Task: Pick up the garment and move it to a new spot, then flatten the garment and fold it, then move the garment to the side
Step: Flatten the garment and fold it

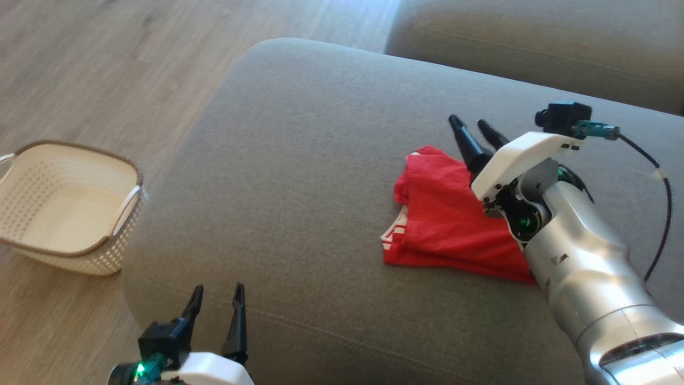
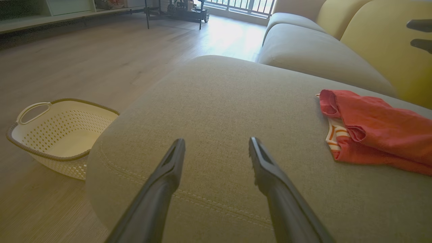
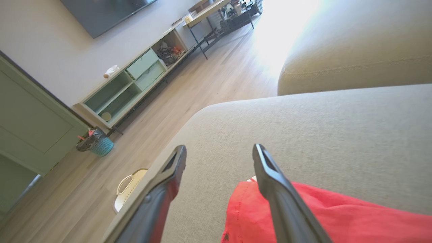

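A red garment [image 1: 443,219] with a white-striped trim lies folded on the grey sofa cushion [image 1: 299,160], right of the middle. The same garment [image 2: 378,131] lies at the right of the left wrist view. My right gripper [image 1: 476,124] hovers over the garment's far edge, fingers spread and open, with nothing between them; its own view has the red cloth [image 3: 324,216] just under the fingertips [image 3: 260,152]. At the cushion's near edge my left gripper [image 1: 218,291] is open and empty, well left of the garment.
A cream perforated basket [image 1: 64,206] with a brown rim stands on the wooden floor left of the sofa. A second sofa cushion [image 1: 534,43] lies beyond. A low shelf unit [image 3: 135,81] and a small bin [image 3: 96,143] stand along the far wall.
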